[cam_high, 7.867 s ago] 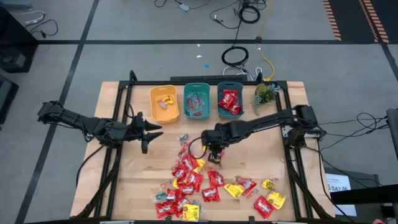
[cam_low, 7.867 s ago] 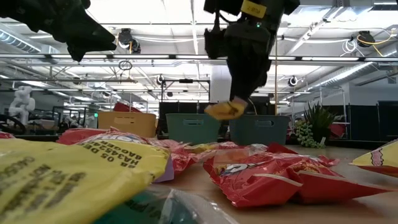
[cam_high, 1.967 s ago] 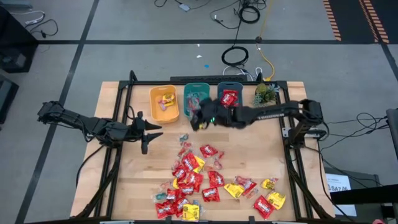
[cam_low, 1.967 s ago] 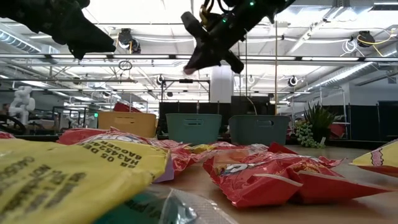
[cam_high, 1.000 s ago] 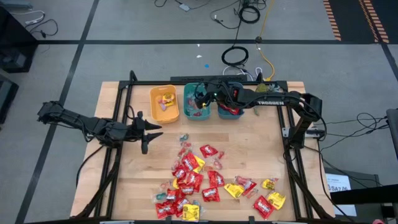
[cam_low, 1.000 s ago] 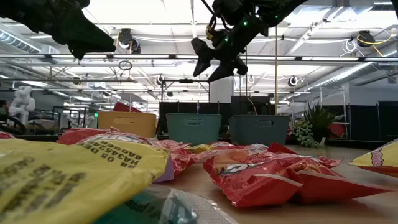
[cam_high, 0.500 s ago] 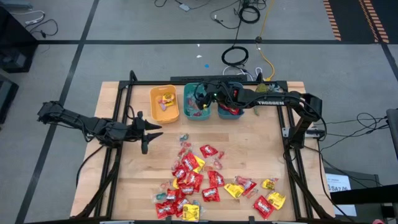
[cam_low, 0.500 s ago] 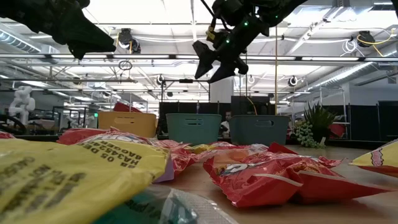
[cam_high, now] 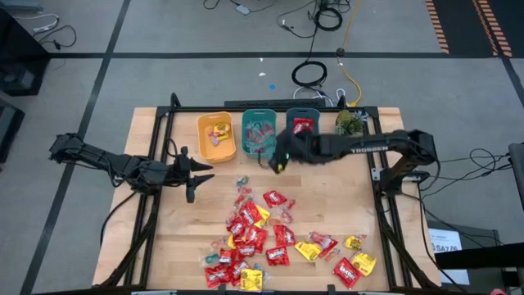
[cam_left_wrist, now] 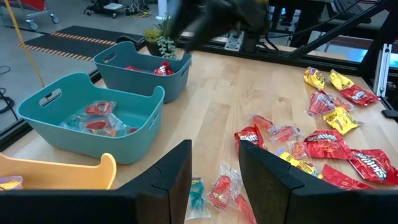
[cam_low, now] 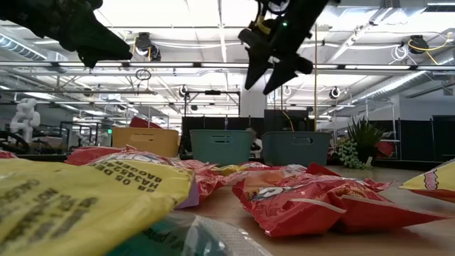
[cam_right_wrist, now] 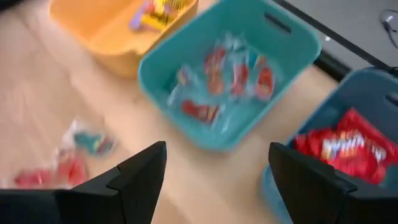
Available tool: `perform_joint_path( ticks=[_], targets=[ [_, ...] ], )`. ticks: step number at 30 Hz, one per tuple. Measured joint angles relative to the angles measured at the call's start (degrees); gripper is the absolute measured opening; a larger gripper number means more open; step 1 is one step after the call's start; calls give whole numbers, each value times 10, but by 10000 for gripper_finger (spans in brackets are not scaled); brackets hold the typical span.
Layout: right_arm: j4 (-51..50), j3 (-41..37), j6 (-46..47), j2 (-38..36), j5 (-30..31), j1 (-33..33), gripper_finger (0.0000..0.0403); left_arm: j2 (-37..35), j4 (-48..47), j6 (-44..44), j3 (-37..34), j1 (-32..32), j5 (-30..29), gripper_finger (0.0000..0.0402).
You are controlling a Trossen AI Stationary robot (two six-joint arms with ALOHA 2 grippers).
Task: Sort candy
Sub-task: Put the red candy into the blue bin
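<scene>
High view: wooden tabletop carrying three bins in a row along the far edge.
- Yellow bin: a few yellow-wrapped pieces inside.
- Teal bin: small clear pink and teal-wrapped pieces inside.
- Darker teal bin: red packets inside; small green plant beside it.
- Candy: loose heap of red and yellow packets spread over the near half of the tabletop, a few small clear-wrapped pieces nearer the bins.
- Right tool: raised above the tabletop just in front of the teal bin, fingers spread wide, nothing between them in the right wrist view.
- Left tool: hanging over the tabletop's left side, well apart from the heap, fingers parted and holding nothing.
</scene>
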Motion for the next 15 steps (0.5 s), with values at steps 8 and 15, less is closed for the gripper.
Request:
perform_joint_path(
  ticks=[8,15],
  targets=[
    [78,-99,135,-1,23,113,274,0,-1,0,0,0,0,141],
    [156,-164,144,17,41,142,274,0,-1,1,0,0,0,141]
  ],
)
